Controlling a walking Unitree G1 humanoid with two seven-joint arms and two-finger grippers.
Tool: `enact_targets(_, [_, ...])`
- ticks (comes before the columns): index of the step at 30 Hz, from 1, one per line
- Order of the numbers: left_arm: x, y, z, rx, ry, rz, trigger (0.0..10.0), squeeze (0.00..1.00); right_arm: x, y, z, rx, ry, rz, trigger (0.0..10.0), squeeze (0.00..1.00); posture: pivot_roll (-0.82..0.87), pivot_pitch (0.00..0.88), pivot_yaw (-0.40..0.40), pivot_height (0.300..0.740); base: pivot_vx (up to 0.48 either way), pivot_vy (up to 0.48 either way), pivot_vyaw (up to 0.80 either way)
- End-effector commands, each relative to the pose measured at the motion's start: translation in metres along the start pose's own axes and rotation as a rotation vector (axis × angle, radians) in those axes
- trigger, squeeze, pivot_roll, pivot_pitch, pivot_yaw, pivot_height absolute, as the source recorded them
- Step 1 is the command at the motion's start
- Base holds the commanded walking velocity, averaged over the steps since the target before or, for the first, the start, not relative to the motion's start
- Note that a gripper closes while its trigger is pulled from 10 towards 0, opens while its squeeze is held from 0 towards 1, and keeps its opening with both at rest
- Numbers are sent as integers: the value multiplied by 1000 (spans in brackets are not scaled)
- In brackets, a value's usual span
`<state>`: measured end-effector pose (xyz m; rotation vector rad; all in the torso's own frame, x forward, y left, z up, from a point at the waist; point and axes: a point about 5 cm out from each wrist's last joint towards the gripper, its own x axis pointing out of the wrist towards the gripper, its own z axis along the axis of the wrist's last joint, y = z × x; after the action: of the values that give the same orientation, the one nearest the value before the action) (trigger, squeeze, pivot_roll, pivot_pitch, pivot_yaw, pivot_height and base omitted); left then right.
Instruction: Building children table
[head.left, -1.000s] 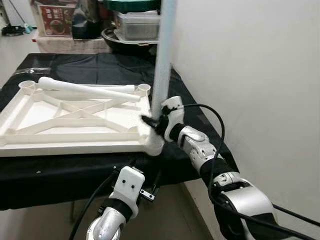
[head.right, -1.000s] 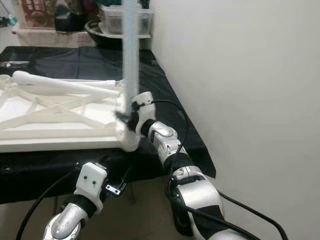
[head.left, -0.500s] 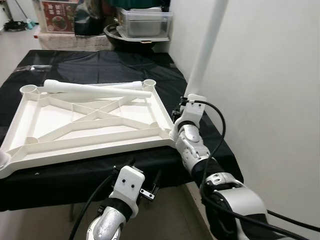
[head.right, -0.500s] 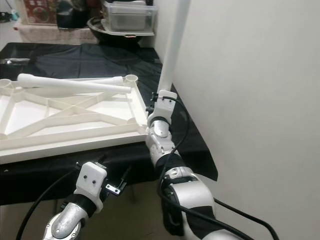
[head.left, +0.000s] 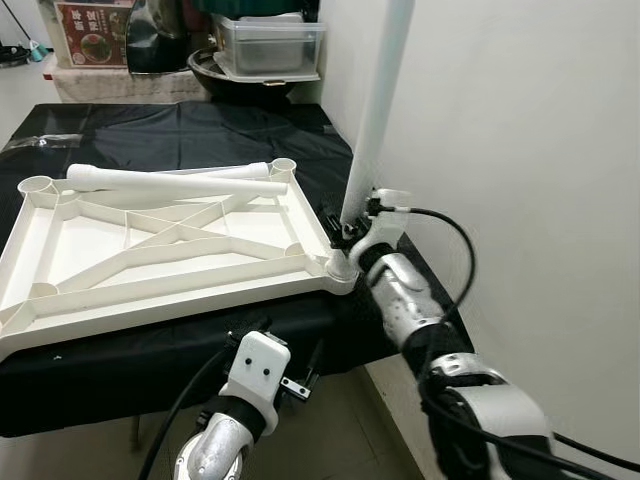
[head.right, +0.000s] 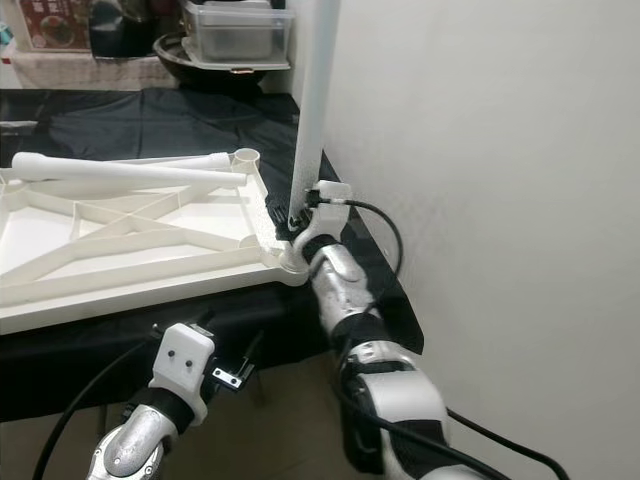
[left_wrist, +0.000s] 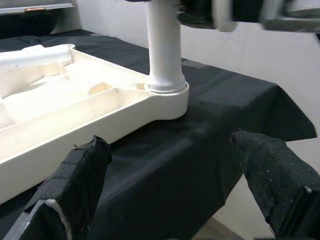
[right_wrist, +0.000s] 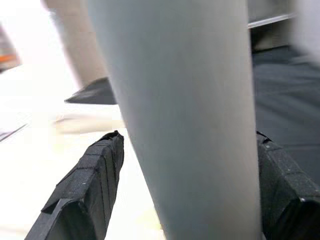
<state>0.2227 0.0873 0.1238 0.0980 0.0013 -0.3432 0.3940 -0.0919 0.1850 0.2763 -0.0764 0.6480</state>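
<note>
A white table top (head.left: 150, 250) lies upside down on the black-covered table (head.left: 200, 130). A white table leg (head.left: 375, 110) stands nearly upright in its near right corner socket (head.left: 338, 268). My right gripper (head.left: 345, 230) is shut on this leg just above the socket; in the right wrist view the leg (right_wrist: 185, 100) sits between both fingers (right_wrist: 95, 180). A second leg (head.left: 170, 180) lies across the far side of the top. My left gripper (left_wrist: 172, 145) is open in front of the table's front edge, facing that corner, with nothing in it.
A white wall (head.left: 520, 150) runs close along the table's right side. A clear plastic box (head.left: 265, 45), dark pans and a red carton (head.left: 90, 30) are stacked behind the table. Black cables hang from both arms.
The leg in my right gripper leaned to the right half a second ago and now stands straighter in the corner socket. The camera view has shifted. The left arm has not moved.
</note>
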Motion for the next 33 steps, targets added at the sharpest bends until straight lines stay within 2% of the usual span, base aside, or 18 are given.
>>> enact_targets(1, [0, -3, -2, -5, 4, -13, 10000, 0, 1, 15, -9, 25, 80, 209, 10000, 0, 112, 54, -118, 740, 0, 0, 0])
enact_targets(4, [0, -3, -2, -4, 3, -14, 10000, 0, -2, 17, -6, 13, 136, 360, 10000, 0, 115, 54, -117, 740, 0, 0, 0])
enact_targets(5, [0, -3, -2, -4, 3, -14, 10000, 0, -2, 17, -6, 13, 136, 360, 10000, 0, 115, 54, -117, 740, 0, 0, 0])
enact_targets(7, [-1, -3, -2, -3, 4, -17, 10000, 0, -5, 25, -4, -8, 193, 541, 10000, 0, 123, 50, -119, 740, 0, 0, 0])
enact_targets(9, [-1, -3, -2, -3, 4, -18, 10000, 0, -7, 31, -3, -27, 230, 661, 10000, 0, 126, 49, -120, 740, 0, 0, 0])
enact_targets(12, [-1, -3, -2, -3, 4, -18, 10000, 0, -7, 31, -3, -27, 230, 661, 10000, 0, 126, 49, -120, 740, 0, 0, 0])
enact_targets(14, [-1, -4, -2, -3, 5, -20, 10000, 0, -8, 39, -2, -29, 255, 776, 10000, 0, 130, 47, -124, 740, 0, 0, 0])
enact_targets(17, [-2, -4, -2, -4, 5, -20, 10000, 0, -8, 43, -2, -25, 267, 831, 10000, 0, 130, 47, -123, 740, 0, 0, 0])
enact_targets(18, [-2, -4, -2, -4, 5, -21, 10000, 0, -7, 47, -2, -21, 277, 863, 7137, 0, 130, 47, -123, 740, 0, 0, 0])
enact_targets(19, [-2, -4, -2, -4, 5, -21, 10000, 0, -7, 47, -2, -21, 277, 863, 7137, 0, 130, 47, -123, 740, 0, 0, 0])
enact_targets(20, [-3, -5, -2, -5, 5, -21, 10000, 0, -5, 50, -2, -26, 279, 870, 0, 0, 130, 47, -123, 740, 0, 0, 0])
enact_targets(22, [-3, -5, -2, -5, 6, -21, 10000, 0, -3, 51, -4, -42, 272, 843, 0, 0, 134, 47, -128, 740, 0, 0, 0])
enact_targets(25, [-2, -5, -2, -6, 6, -20, 10000, 0, 6, 49, -8, -104, 244, 659, 0, 0, 128, 52, -126, 740, 0, 0, 0])
enact_targets(26, [-2, -5, -2, -6, 6, -20, 10000, 0, 6, 49, -8, -104, 244, 659, 0, 0, 128, 52, -126, 740, 0, 0, 0])
enact_targets(27, [-2, -5, -2, -7, 6, -20, 10000, 0, 10, 41, -10, -128, 233, 494, 0, 0, 127, 54, -126, 740, 0, 0, 0])
enact_targets(31, [-2, -5, -2, -8, 7, -20, 10000, 0, 12, 29, -9, -137, 199, 297, 0, 0, 125, 54, -125, 740, 0, 0, 0])
enact_targets(32, [-2, -5, -2, -8, 7, -20, 10000, 0, 12, 22, -8, -129, 179, 188, 0, 0, 121, 56, -124, 740, 0, 0, 0])
enact_targets(33, [-2, -5, -2, -8, 7, -20, 10000, 0, 12, 22, -8, -129, 179, 188, 0, 0, 121, 56, -124, 740, 0, 0, 0])
